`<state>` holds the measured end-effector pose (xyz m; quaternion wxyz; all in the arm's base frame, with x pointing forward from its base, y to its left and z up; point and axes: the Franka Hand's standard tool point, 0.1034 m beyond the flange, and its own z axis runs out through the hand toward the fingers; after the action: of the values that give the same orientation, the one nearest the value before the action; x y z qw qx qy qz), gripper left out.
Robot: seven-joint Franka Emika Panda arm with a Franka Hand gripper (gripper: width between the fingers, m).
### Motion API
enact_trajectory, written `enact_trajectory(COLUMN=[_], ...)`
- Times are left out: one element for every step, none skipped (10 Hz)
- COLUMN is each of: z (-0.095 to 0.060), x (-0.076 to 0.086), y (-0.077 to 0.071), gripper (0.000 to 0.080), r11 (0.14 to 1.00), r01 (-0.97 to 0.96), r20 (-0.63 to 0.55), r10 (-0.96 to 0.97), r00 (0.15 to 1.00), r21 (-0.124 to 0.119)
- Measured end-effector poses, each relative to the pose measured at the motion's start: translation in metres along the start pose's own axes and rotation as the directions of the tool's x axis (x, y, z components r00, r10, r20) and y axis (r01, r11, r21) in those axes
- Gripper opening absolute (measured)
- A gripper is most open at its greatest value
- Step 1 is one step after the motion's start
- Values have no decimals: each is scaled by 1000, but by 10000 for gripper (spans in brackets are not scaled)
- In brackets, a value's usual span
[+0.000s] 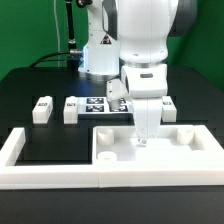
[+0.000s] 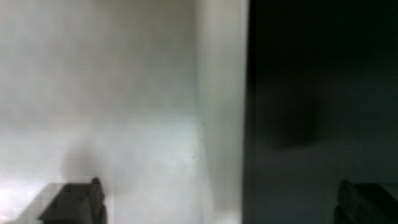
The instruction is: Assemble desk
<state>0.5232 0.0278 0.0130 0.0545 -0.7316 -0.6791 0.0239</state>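
The white desk tabletop (image 1: 170, 148) lies flat at the front, on the exterior view's right, with round sockets at its corners. My gripper (image 1: 147, 137) points straight down just over its middle rear part. In the wrist view the tabletop (image 2: 125, 110) is a blurred white surface, its edge against the dark table running between my open jaws; the gripper (image 2: 217, 203) holds nothing. Two white legs (image 1: 41, 109) (image 1: 70, 111) stand at the left. Another leg (image 1: 169, 108) stands behind the tabletop, right of the arm. A fourth leg is not clearly visible.
The low white U-shaped border wall (image 1: 22, 150) runs along the front and left, with the tabletop set against it. The marker board (image 1: 95, 105) lies behind the tabletop. The robot base (image 1: 100, 50) stands at the back.
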Motion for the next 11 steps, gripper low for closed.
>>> enact_trajectory(z=[0, 0, -1, -10, -26, -32, -37, -39, -38, -37, -36], x=[0, 0, 0, 4, 13, 18, 28, 43, 55, 58, 57], y=[0, 0, 0, 1, -1, -7, -11, -13, -14, -13, -14], gripper=[649, 649, 649, 649, 649, 649, 649, 649, 649, 649, 649], r11=[1000, 1000, 1000, 996, 984, 973, 932, 873, 838, 825, 779], r01=[0, 0, -4, -89, -172, -227, -361, -487, -544, -564, -626], r20=[0, 0, 0, 8, 18, 25, 31, 36, 30, 1, 0], r10=[0, 0, 4, 89, 173, 228, 362, 487, 545, 564, 626], r00=[1000, 1000, 1000, 996, 985, 973, 932, 873, 838, 826, 779], r21=[0, 0, -1, -7, -33, -30, -27, -27, -33, -44, -39])
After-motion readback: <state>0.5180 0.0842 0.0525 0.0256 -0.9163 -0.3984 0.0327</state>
